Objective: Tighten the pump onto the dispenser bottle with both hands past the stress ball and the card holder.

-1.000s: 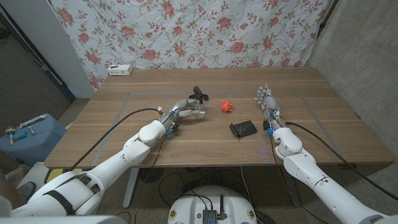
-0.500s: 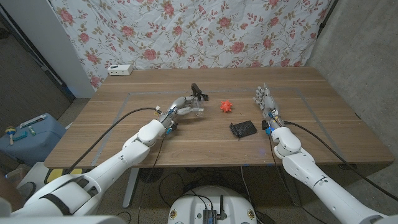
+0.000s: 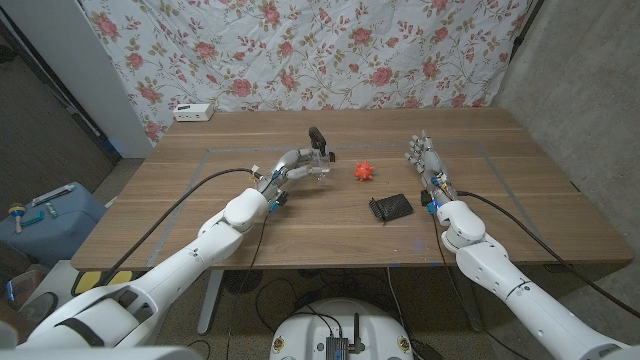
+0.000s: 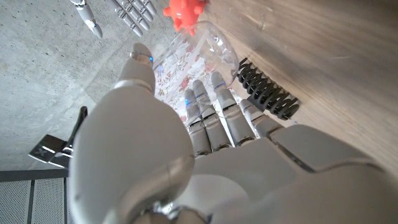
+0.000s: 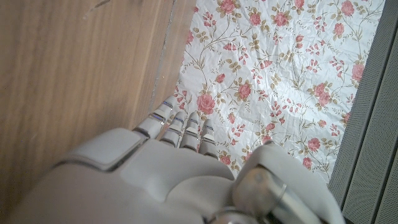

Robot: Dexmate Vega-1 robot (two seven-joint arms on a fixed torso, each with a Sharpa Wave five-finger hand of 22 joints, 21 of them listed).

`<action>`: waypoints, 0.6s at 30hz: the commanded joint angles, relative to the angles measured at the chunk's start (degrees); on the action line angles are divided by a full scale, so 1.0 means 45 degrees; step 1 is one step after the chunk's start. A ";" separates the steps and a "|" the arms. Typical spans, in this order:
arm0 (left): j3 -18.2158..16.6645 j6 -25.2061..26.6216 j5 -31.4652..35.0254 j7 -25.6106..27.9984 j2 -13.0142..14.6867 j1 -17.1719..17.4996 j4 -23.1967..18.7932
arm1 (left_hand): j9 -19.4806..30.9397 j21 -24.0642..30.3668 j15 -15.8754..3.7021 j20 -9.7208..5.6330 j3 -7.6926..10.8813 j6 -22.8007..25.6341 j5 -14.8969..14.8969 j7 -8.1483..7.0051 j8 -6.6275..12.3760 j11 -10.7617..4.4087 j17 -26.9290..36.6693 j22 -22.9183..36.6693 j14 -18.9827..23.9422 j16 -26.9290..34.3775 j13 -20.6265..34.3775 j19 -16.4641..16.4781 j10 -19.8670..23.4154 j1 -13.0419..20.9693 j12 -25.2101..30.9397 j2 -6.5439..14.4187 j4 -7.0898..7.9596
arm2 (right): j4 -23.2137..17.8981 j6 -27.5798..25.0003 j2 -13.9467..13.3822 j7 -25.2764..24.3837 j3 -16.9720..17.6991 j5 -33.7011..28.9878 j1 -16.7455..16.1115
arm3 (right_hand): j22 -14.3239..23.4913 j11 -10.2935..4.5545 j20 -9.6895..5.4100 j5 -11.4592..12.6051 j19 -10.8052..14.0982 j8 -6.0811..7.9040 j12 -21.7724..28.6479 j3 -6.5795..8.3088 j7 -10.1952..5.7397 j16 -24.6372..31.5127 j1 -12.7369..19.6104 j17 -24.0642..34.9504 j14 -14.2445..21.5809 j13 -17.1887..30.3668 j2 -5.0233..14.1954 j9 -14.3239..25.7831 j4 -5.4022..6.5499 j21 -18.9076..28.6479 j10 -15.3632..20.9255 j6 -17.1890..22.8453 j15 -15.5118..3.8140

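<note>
Bottle [image 3: 318,172] of clear plastic with black pump [image 3: 317,137] is held up off the table, left hand [image 3: 291,166] wrapped around it. Spiky red stress ball [image 3: 364,171] and ribbed black card holder [image 3: 391,207] lie beside. Right hand [image 3: 428,160] is empty, fingers extended.

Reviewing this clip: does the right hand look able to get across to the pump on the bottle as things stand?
Probably yes. The right hand is open, and only the stress ball sits low between it and the pump, so passing above it looks feasible. The left hand holds the bottle.
</note>
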 commanded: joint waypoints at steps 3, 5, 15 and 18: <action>-0.0069 0.1280 0.0206 0.0638 0.0151 0.0329 -0.1577 | 0.0062 -0.0036 -0.1130 -0.1519 0.0361 0.0621 -0.0086 0.0100 0.0060 0.0084 0.0047 0.0021 0.0170 -0.0018 0.0083 0.0124 0.0143 0.0192 0.0047 0.0492 0.0209 | -0.0409 -0.0544 -0.0413 0.0216 0.0007 0.0056 0.0137 | 0.0056 -0.0032 -0.0646 -0.0004 0.0008 0.0032 -0.0031 0.0090 -0.0014 -0.0001 -0.0069 0.0028 -0.0032 0.0019 0.0055 0.0038 0.0038 0.0087 0.0082 0.0078 -0.0064; -0.0060 0.1545 0.0255 0.0719 0.0202 0.0384 -0.1831 | 0.0062 -0.0040 -0.1122 -0.1520 0.0376 0.0619 -0.0093 0.0107 0.0050 0.0088 0.0050 0.0021 0.0175 -0.0026 0.0092 0.0131 0.0164 0.0188 0.0050 0.0512 0.0216 | -0.0383 -0.0530 -0.0433 0.0263 0.0000 0.0032 0.0190 | 0.0056 -0.0019 -0.0670 -0.0005 0.0018 0.0033 -0.0032 0.0093 -0.0019 -0.0002 -0.0071 0.0029 -0.0034 0.0019 0.0055 0.0038 0.0038 0.0091 0.0081 0.0082 -0.0058; -0.0074 0.2683 0.0439 0.1080 0.0488 0.0660 -0.3087 | 0.0062 -0.0053 -0.1128 -0.1527 0.0426 0.0698 -0.0124 0.0056 0.0043 0.0096 0.0046 0.0021 0.0221 -0.0056 0.0131 0.0166 0.0221 0.0187 0.0049 0.0538 0.0215 | -0.0860 -0.0799 -0.0901 0.0151 0.0027 -0.0383 0.0165 | 0.0055 -0.0053 -0.0718 -0.0010 0.0038 0.0027 -0.0034 0.0114 -0.0023 -0.0013 -0.0068 0.0027 -0.0060 0.0021 0.0050 0.0039 0.0028 0.0094 0.0082 0.0082 -0.0086; -0.0055 0.2893 0.0421 0.1092 0.0505 0.0676 -0.3264 | 0.0062 -0.0049 -0.1122 -0.1521 0.0442 0.0713 -0.0131 0.0034 0.0039 0.0139 0.0044 0.0022 0.0228 -0.0067 0.0141 0.0194 0.0237 0.0192 0.0049 0.0544 0.0211 | -0.1159 -0.0937 -0.1124 0.0070 0.0090 -0.0507 0.0059 | 0.0054 -0.0028 -0.0711 -0.0011 0.0051 0.0024 -0.0033 0.0119 -0.0037 -0.0014 -0.0060 0.0025 -0.0063 0.0021 0.0042 0.0039 0.0020 0.0098 0.0083 0.0076 -0.0095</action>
